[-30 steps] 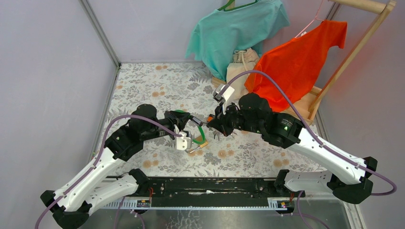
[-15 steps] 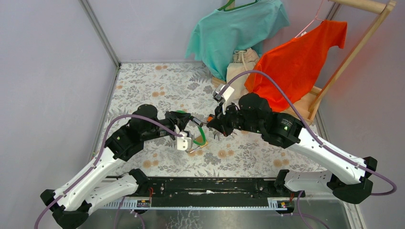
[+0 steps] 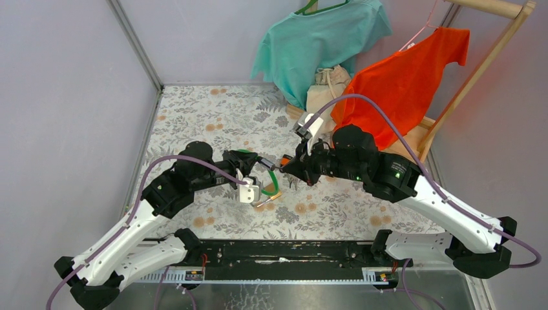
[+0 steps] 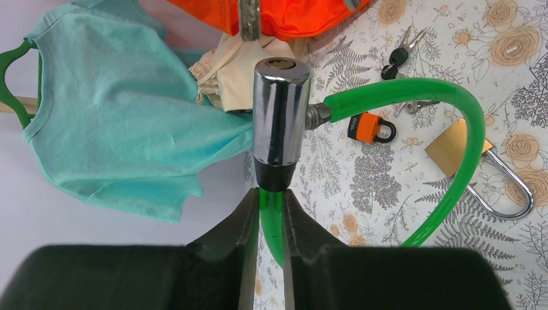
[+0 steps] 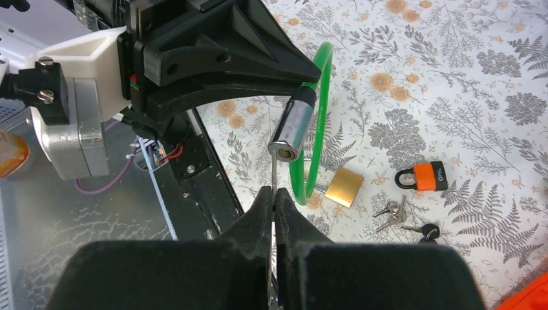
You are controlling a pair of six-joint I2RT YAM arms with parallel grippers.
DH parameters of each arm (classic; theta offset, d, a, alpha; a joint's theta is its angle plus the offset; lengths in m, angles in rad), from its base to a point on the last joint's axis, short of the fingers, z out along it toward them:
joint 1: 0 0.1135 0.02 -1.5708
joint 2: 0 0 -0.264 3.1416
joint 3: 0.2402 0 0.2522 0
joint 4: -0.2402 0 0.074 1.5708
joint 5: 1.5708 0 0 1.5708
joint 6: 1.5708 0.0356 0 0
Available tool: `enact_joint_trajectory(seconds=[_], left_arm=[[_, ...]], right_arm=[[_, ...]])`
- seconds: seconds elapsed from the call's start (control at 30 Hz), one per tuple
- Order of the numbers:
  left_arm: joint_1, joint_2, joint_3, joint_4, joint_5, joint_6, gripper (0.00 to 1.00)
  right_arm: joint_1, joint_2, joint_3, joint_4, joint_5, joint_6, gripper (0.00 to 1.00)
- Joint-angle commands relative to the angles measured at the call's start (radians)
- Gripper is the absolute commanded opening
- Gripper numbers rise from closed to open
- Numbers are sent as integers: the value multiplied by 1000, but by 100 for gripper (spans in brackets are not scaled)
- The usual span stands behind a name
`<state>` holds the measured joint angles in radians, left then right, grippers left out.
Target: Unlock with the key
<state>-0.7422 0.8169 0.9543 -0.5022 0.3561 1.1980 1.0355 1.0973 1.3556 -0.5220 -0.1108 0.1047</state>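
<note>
Floral counter (image 3: 213, 116) below. Left of the chrome cylinder (image 4: 279, 110), left claw (image 4: 270, 197) clamped on the green cable (image 4: 475, 129) just under it. Right of the cylinder, right claw (image 5: 274, 197) clenched on a key (image 5: 274, 173), tip at the keyhole (image 5: 285, 153).

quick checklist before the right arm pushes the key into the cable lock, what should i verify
1. Left tool clamped on the green cable just below the lock cylinder: ok.
2. Right tool shut on the key: ok.
3. Keyhole facing the key: ok.
4. Key tip centred on the slot: not ok; it sits slightly to one side and is not yet in.
5. Key's cut edge turned to suit the slot: cannot tell.
6. Brass padlock and orange padlock lying clear of the path: ok.
</note>
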Motion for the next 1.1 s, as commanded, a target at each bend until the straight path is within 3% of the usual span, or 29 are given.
enact_joint_trajectory(seconds=[0.0,0.7,1.07], left_arm=[[-13,-6,61,82,-15,-22,0],[-23,-15,66,65,-19,-19,0],[-34,-9,75,65,-23,-30,0]], right_arm=[[6,7,42,30,-53,-11,0],[6,18,21,27,62,-26,0],[7,32,22,25,35,-29,0]])
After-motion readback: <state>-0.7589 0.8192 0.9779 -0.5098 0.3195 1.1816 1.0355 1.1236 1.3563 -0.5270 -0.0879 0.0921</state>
